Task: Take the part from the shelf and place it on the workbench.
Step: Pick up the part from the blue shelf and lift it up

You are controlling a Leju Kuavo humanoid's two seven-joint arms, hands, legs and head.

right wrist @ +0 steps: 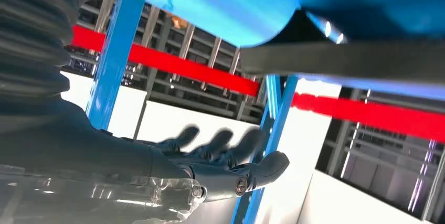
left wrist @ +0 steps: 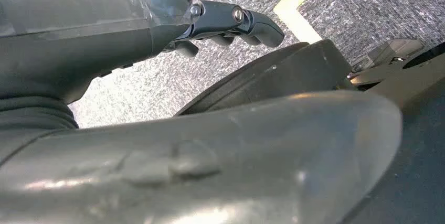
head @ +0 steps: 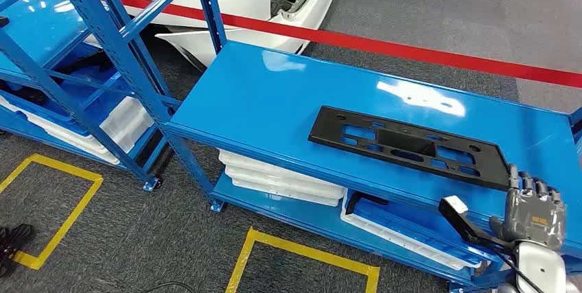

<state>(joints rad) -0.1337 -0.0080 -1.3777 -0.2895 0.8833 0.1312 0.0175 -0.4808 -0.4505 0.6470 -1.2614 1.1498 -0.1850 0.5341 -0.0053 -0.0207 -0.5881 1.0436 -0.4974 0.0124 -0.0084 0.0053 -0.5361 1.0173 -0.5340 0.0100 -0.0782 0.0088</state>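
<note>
Part (head: 405, 147) flat on blue surface (head: 274, 94), near its front edge; right hand (head: 534, 212) just beside, fingers (right wrist: 220, 145) spread, holding nothing; left hand (left wrist: 105, 30) fingers loosely curled, empty.

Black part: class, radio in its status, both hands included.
Black part flat on blue shelf. Right hand at its near end, fingers apart, holding nothing. Left hand hangs over floor, holding nothing.

White trays (head: 285, 180), red tape (head: 384, 46)
</note>
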